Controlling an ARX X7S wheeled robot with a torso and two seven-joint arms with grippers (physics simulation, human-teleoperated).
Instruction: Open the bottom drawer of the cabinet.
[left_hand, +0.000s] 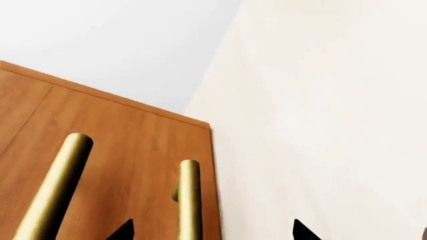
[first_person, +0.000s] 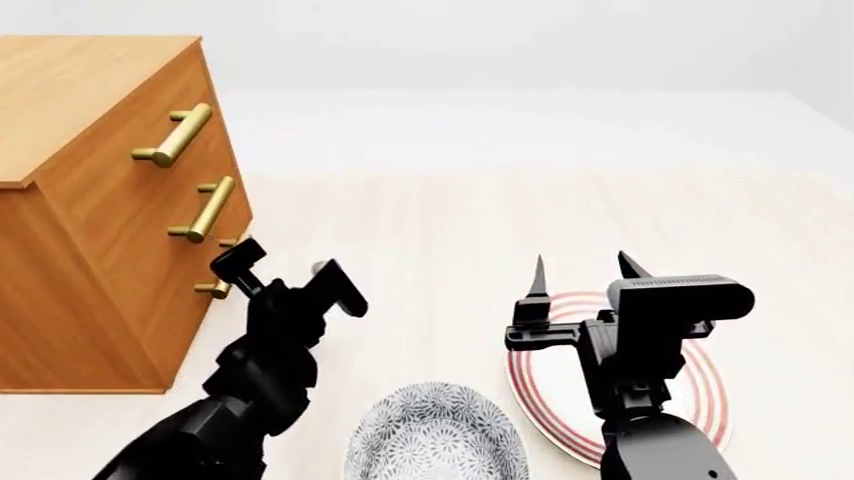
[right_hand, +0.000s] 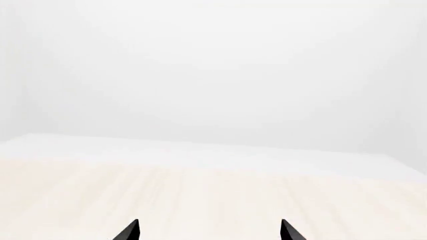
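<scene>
Starting nearest the robot in the head view, a patterned grey bowl (first_person: 430, 435) and a red-ringed plate (first_person: 561, 425) lie on the pale table (first_person: 534, 230), and the right gripper (first_person: 581, 270) hangs above the plate with its jaws spread and nothing between them. It has no part in this step and is best left where it is.

A little farther out, the left gripper (first_person: 283, 268) is open, one finger up against the cabinet (first_person: 94, 200) front beside the lowest brass handle (first_person: 216, 288), the other out over the table. The bottom drawer (first_person: 200, 320) looks shut, its front flush with the two above.

Doing this well seems to mean getting the bar properly between the fingers before closing. In the left wrist view the nearer handle bar (left_hand: 189, 200) sits by one fingertip (left_hand: 123, 231) rather than centred in the gap, so a small sideways correction appears needed. That view alone does not tell which drawer this bar belongs to. Checking height against the head view matters, since the middle handle (first_person: 203, 210) is close above. Once closed on the bar, a straight pull away from the cabinet face should slide the drawer without twisting it.
</scene>
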